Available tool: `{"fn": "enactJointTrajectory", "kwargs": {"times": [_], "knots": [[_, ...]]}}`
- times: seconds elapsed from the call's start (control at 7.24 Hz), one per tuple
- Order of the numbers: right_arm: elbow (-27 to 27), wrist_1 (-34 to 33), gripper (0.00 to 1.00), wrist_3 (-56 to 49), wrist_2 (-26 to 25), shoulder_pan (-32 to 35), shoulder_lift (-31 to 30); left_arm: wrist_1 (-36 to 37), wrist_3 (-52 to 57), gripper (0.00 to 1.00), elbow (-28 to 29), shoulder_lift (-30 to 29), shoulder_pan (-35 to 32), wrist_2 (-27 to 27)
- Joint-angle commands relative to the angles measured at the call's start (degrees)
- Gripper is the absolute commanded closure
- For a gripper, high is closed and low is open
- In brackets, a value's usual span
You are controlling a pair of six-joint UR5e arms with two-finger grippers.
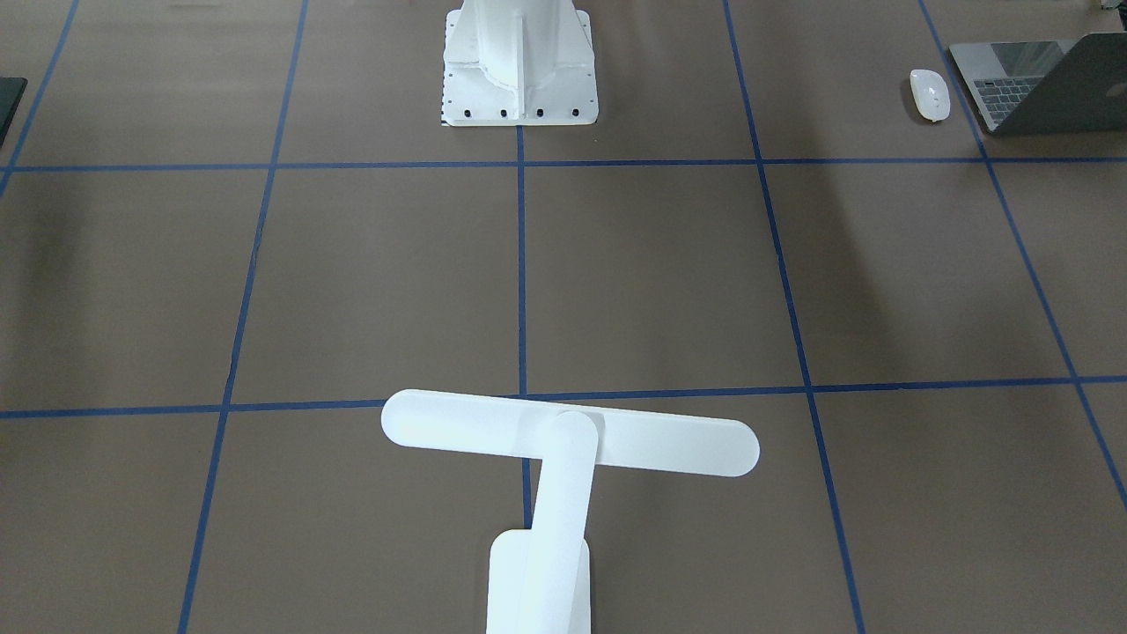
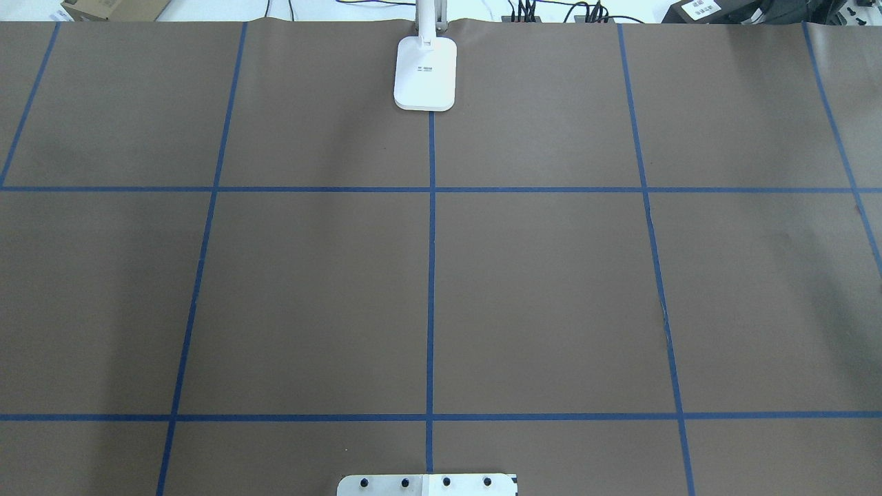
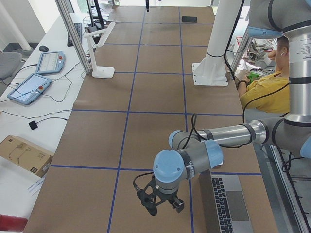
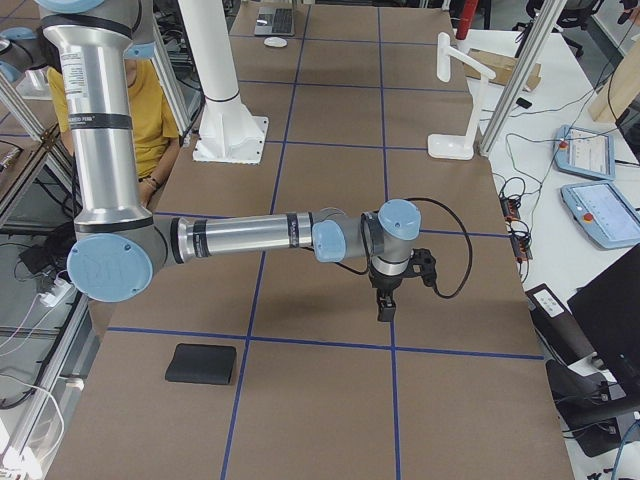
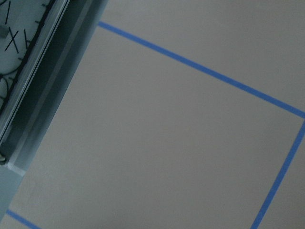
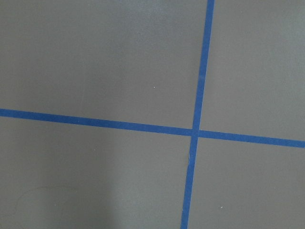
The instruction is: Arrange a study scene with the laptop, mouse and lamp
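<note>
Brown paper, blue-taped, covers the bench. The front view shows the mouse beside the laptop; overhead does not. The left gripper and the right gripper are both open.

the left arm stretches out level, its forearm running straight back from the wrist. the left gripper hangs directly below that wrist, fingers pointing down; they are parted. the right arm lies level too, and the right gripper hangs beneath its own wrist, pointing down, its grip open.
</note>
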Motion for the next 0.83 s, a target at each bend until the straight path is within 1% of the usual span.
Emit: {"fn": "enactJointTrajectory", "kwargs": {"times": [0.0, 0.14, 0.41, 0.55, 0.69], "knots": [[-0.07, 1.19, 0.00, 0.00, -0.03, 0.00, -0.79, 7.78, -9.59, 0.04, -11.42, 10.67, -8.02, -0.04], [-0.07, 1.19, 0.00, 0.00, -0.03, 0.00, -0.80, 7.87, -13.91, 0.04, -13.65, 14.47, -9.37, -0.13], [-0.07, 1.19, 0.00, 0.00, -0.03, 0.00, -1.06, 6.82, -15.97, 0.05, -12.45, 17.92, -15.24, -1.53], [-0.07, 1.19, 0.00, 0.00, -0.03, -0.09, -1.06, 5.34, -16.06, 0.07, -10.53, 17.94, -15.88, -2.23], [-0.16, 1.19, 0.00, 0.00, -0.03, 0.00, -1.06, -0.33, -17.19, 0.07, -5.81, 17.85, -15.97, -4.32]]}}
